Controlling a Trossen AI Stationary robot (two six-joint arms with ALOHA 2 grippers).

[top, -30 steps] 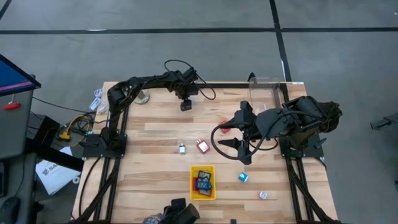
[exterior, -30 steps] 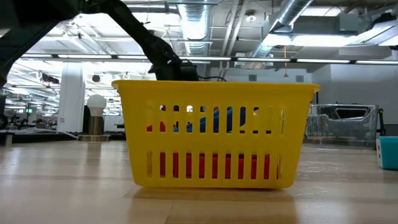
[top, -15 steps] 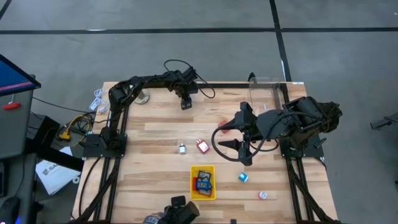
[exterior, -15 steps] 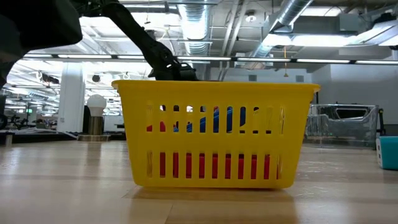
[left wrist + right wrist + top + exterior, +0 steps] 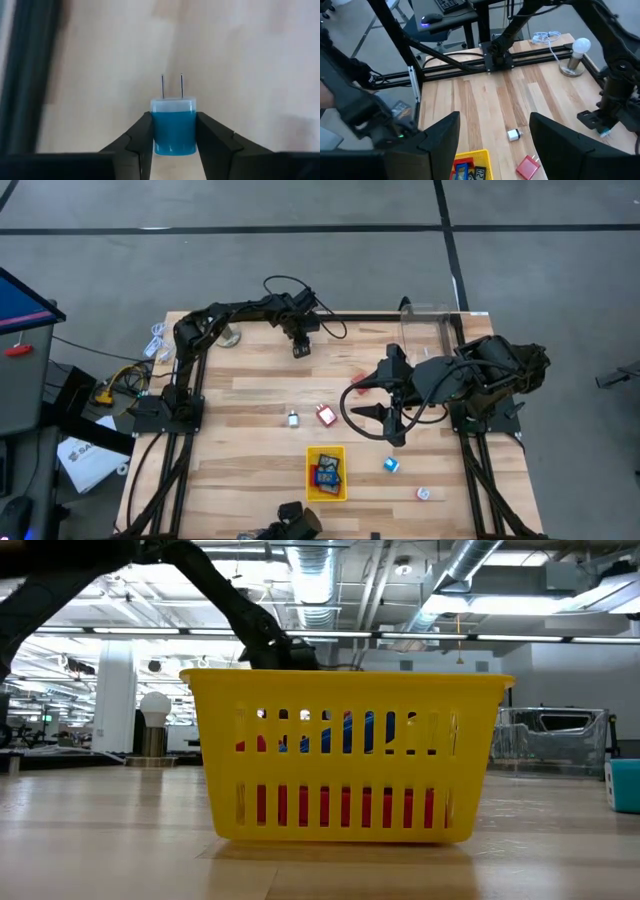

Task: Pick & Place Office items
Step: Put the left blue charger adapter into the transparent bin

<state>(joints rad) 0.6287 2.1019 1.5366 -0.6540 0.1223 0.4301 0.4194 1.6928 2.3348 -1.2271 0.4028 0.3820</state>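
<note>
In the high view my left gripper (image 5: 300,349) reaches down near the table's far edge, shut on a small blue plug adapter (image 5: 173,132) whose two metal prongs (image 5: 171,86) stick out ahead of it. My right gripper (image 5: 368,397) hangs open, high over the table's middle right, with nothing between its fingers (image 5: 492,145). A yellow tray (image 5: 326,473) near the front edge holds red and blue items. Loose on the wood lie a red piece (image 5: 326,415), a small white plug (image 5: 292,419), a blue block (image 5: 390,465), a white piece (image 5: 423,493) and another red piece (image 5: 360,380). My left gripper pinches the blue adapter's two opposite side faces (image 5: 156,131) between its two fingers, at the end away from the prongs. The fingers come steeply from above and lie along the body. Whether the adapter rests on the wood or hangs just clear, I cannot tell.
A white bulb on a metal stand (image 5: 230,337) stands at the far left. A clear container (image 5: 425,325) stands at the far right corner. White cables (image 5: 157,340) lie off the table's left edge. In the low view the yellow tray (image 5: 345,755) fills the middle.
My left gripper has stayed at the same spot near the far edge, and its fingers have drawn together on the blue adapter there. My right arm has kept still.
</note>
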